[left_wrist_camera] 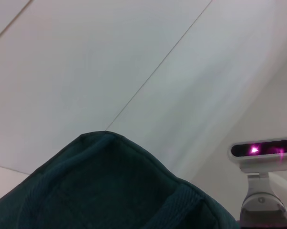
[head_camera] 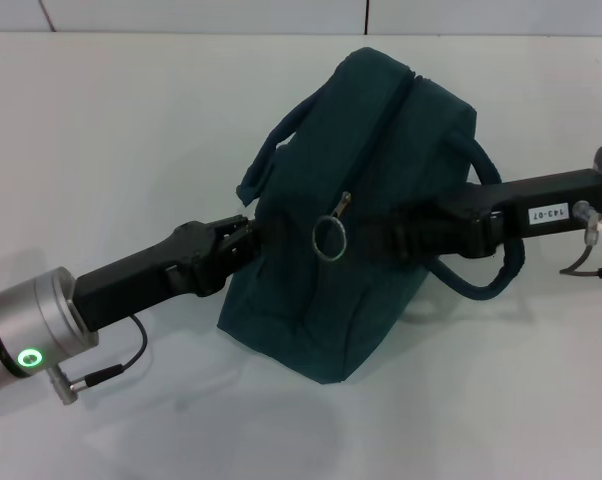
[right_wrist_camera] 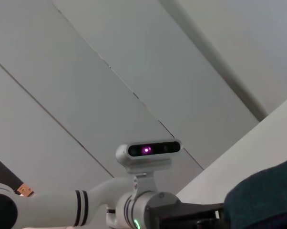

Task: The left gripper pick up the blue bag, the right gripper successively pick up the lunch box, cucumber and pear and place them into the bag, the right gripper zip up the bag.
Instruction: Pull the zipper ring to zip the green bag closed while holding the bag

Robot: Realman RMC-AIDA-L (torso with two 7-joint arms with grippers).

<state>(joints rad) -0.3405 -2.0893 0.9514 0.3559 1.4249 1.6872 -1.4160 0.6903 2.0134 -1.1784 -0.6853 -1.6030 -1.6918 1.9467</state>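
The blue bag (head_camera: 361,210) sat mid-tabletop toward the far edge, zipper looking about half open with its ring pull (head_camera: 331,238) hanging on the side. Left tool (head_camera: 243,238) clenched on the bag's end; right tool (head_camera: 406,232) pressed against the bag, grip state unclear. Best finish, I'd judge: left holds the fabric taut, right draws the pull straight along the seam.

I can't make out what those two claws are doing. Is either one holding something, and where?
The left gripper seems to grip the blue bag at its side, near a handle. The right gripper reaches toward the zipper ring; whether it holds it cannot be told.
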